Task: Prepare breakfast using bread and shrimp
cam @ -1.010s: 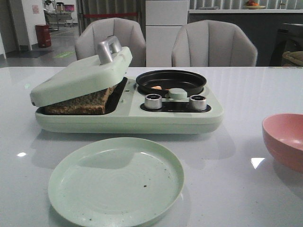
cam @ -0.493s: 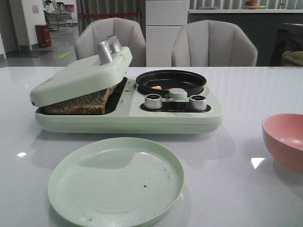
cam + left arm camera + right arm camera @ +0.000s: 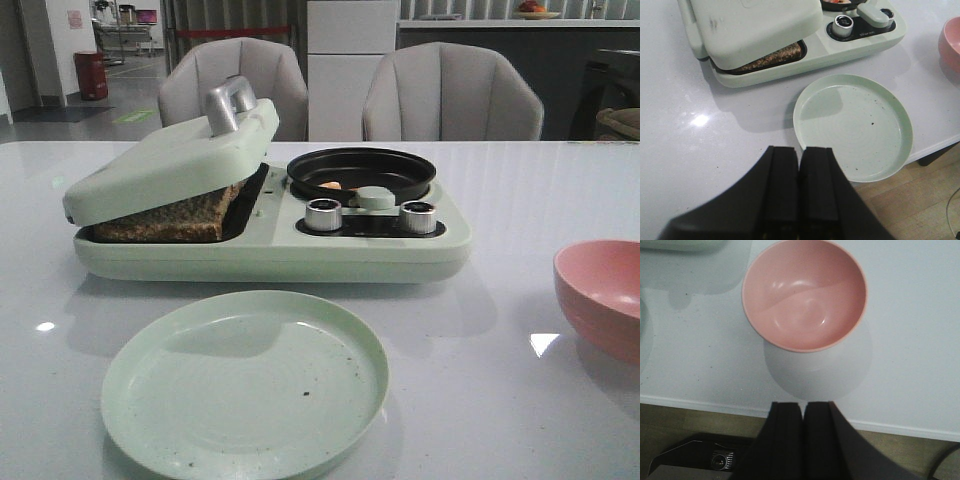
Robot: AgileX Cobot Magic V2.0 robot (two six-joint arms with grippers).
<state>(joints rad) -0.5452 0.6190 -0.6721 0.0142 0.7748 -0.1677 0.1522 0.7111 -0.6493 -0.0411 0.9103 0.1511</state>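
We are seeing the bread (image 3: 170, 218) lying flat in the left bay of a pale green breakfast maker (image 3: 270, 250), its browned, grainy edge showing under the tilted lid (image 3: 170, 160), which is resting propped on it. We are noting the shrimp (image 3: 331, 185) sitting as a small orange-pink bit inside the round black pan (image 3: 362, 170) on the right side.

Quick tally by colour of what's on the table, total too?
Pale green: 2 (breakfast maker, plate)
Pink: 1 (bowl)
Black: 1 (pan on the maker)
Brown: 1 (bread under the lid; slice count not visible)
Orange: 1 (shrimp in the pan)
Total: 6
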